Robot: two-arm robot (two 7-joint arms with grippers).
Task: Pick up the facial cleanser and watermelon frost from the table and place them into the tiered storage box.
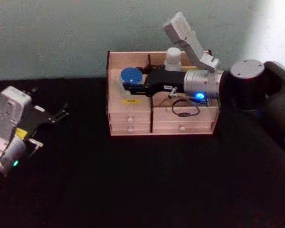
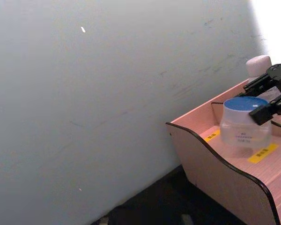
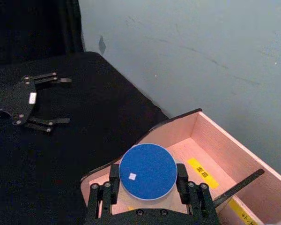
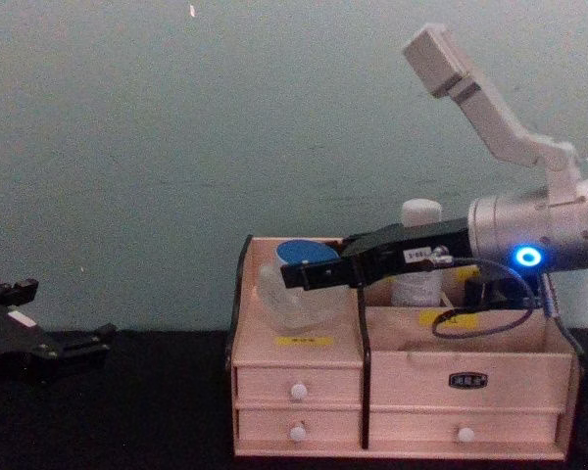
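The tiered storage box [image 1: 133, 118] [image 4: 402, 367] stands at the back of the black table, against the wall. A clear jar with a blue lid [image 1: 130, 76] [image 3: 147, 171] [image 4: 299, 284] is being lowered into its left upper compartment. My right gripper [image 1: 132, 82] [image 3: 148, 173] reaches in from the right, and its fingers [image 3: 114, 180] press on both sides of the lid. A white capped bottle [image 1: 173, 59] [image 4: 420, 215] stands in the box's back right compartment. I cannot tell which of the two is the facial cleanser and which the watermelon frost. My left gripper [image 1: 51, 100] [image 4: 64, 311] is open over the table at the far left.
A black cable [image 1: 185, 111] from the right wrist hangs over the box's front. The pale wall [image 2: 107, 93] is close behind the box. Black tabletop [image 1: 147, 190] lies open in front of the box and between it and the left arm.
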